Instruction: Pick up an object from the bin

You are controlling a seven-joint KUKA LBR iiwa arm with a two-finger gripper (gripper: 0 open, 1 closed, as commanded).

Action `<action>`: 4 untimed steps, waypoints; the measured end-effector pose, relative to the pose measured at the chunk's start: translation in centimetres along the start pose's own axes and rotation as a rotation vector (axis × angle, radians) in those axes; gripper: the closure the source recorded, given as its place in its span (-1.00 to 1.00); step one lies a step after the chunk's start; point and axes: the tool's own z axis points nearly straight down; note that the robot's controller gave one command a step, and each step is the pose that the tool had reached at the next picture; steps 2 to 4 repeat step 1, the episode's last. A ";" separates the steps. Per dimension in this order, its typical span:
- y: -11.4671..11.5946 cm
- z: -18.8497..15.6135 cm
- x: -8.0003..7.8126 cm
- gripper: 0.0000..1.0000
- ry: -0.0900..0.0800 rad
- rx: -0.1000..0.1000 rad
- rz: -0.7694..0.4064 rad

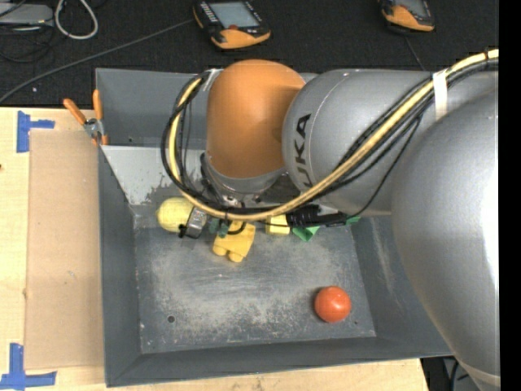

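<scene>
Background: black mat (146,47) beyond the bin, with two orange-and-black handsets (232,23) lying on it at the top.

Bin (122,300): grey sheet metal with sloped walls. The floor is flat, scuffed and dusted with pale grit.

Contents, left to right:
- Oval (171,214): pale yellow, smooth and rounded like a lemon. It lies at 10 o'clock on the floor, near the foot of the back wall.
- Block (232,246): deeper yellow and lumpy, with squared lobes. It lies at 12 o'clock, just right of the oval, and its top edge runs under the arm.
- Bar (278,228): small, yellowish and flat, partly covered by the arm.
- Green piece (305,233): angular, touching or just beside the bar. Most of it is hidden.
- Ball (332,304): orange-red, matte and round. It sits alone at 4 o'clock, well apart from the rest.

Arm (366,145): smooth silver-grey casing, entering from 3 o'clock. A glossy orange domed cover (248,116) sits on the wrist. Black and yellow cables (175,149) loop round the wrist.

Gripper (213,218): under the cover, low over the yellow cluster at 11 to 12 o'clock, between the oval and the block. A small grey-black metal part shows beside the oval. Whether the gripper is parted, closed or clamped on anything cannot be told, because the wrist hides it.
</scene>
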 end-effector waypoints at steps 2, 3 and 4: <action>0.1 -1.8 -0.1 1.00 -0.003 -0.003 -0.001; 0.1 -1.8 -0.1 1.00 -0.003 -0.003 -0.001; 0.1 -1.8 -0.1 1.00 -0.003 -0.003 -0.001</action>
